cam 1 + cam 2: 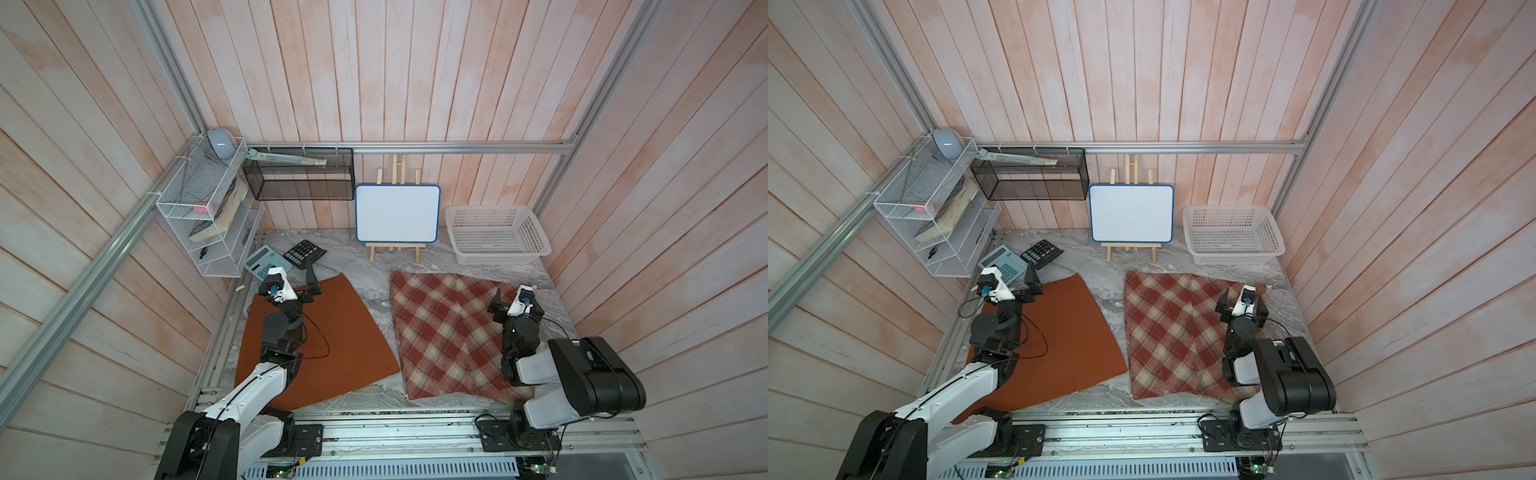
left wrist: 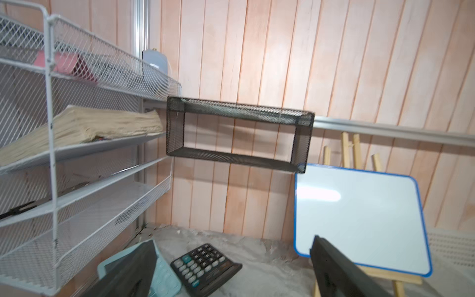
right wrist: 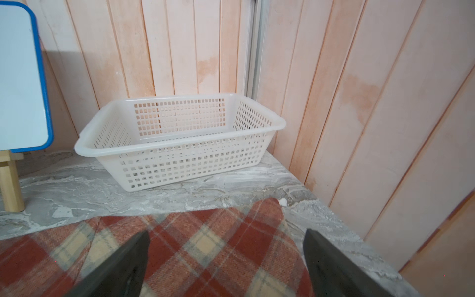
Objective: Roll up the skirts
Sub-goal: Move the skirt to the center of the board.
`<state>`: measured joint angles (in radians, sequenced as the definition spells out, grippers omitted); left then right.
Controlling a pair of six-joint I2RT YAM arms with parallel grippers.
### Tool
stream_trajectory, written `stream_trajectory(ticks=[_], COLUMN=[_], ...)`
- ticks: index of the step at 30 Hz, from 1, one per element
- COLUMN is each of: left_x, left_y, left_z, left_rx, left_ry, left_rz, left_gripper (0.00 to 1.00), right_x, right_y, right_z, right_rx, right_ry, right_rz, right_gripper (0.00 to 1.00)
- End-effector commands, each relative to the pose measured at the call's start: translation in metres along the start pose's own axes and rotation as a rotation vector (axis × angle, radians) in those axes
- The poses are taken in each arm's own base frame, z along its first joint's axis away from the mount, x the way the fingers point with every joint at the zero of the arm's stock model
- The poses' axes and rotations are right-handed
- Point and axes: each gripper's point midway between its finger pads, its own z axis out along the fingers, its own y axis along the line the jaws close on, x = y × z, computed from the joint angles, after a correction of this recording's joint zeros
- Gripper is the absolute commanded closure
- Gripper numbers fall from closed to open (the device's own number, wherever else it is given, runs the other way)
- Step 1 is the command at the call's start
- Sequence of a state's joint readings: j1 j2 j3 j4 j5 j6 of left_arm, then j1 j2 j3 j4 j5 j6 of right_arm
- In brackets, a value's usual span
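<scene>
Rust-orange skirt (image 1: pixel 353 332) plus plaid skirt (image 1: pixel 444 332) makes two; one white basket (image 1: pixel 498 258).

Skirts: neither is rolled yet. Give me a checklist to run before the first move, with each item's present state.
1. The orange skirt lies flat: ok.
2. The plaid skirt lies flat: ok, with one lengthwise crease.
3. The skirts are apart, with bare table between them: ok.
4. The left gripper is open and empty: ok.
5. The right gripper is open and empty, over the plaid skirt's far corner: ok.
6. The edge of the orange skirt under the left arm is free of snags: cannot tell, it is hidden.
</scene>
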<state>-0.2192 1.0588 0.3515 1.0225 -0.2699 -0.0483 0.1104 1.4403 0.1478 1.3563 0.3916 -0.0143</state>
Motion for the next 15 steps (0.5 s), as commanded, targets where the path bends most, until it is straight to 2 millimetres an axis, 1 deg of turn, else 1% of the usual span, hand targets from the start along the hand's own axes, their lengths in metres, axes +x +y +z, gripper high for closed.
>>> stream_trajectory(ticks=[1,2,3,4,5,6,7,8,9,11,13,15], left_x=[-0.018,-0.024,-0.029,-0.031,-0.035,-0.039,-0.041,-0.042,-0.040,-0.033,-0.032,-0.030], left_y=[-0.031,-0.039,-0.046,-0.053,-0.057,-0.053,-0.048,-0.045,-0.046,-0.052,-0.058,-0.064], left_z=[0.001,-0.001,-0.005,-0.012,-0.019,-0.024,-0.026,-0.025,-0.021,-0.014,-0.012,-0.010], left_rx=[0.152,0.201,0.251,0.305,0.343,0.344,0.327,0.334,0.360,0.384,0.407,0.429], left_ry=[-0.007,-0.002,0.011,0.023,0.014,-0.010,-0.028,-0.026,0.010,0.088,0.117,0.154], left_rz=[-0.167,-0.251,-0.349,-0.410,-0.468,-0.526,-0.584,-0.627,-0.651,-0.654,-0.654,-0.684], left_gripper=[0.01,0.01,0.01,0.01,0.01,0.01,0.01,0.01,0.01,0.01,0.01,0.01], right_x=[-0.048,-0.064,-0.074,-0.082,-0.088,-0.085,-0.079,-0.077,-0.077,-0.070,-0.066,-0.060], right_y=[0.019,0.020,0.020,0.014,0.001,-0.015,-0.026,-0.033,-0.033,-0.035,-0.035,-0.027], right_z=[0.004,0.004,0.005,0.004,0.002,-0.001,-0.005,-0.009,-0.008,0.000,0.004,0.005], right_rx=[-0.063,-0.067,-0.066,-0.038,0.030,0.115,0.170,0.193,0.194,0.249,0.283,0.243], right_ry=[-0.039,-0.049,-0.048,-0.057,-0.073,-0.058,-0.042,-0.046,-0.021,0.109,0.218,0.282], right_rz=[-0.030,0.018,0.079,0.165,0.284,0.414,0.488,0.505,0.450,0.363,0.276,0.204], right_gripper=[0.02,0.02,0.02,0.02,0.02,0.02,0.02,0.02,0.02,0.02,0.02,0.03])
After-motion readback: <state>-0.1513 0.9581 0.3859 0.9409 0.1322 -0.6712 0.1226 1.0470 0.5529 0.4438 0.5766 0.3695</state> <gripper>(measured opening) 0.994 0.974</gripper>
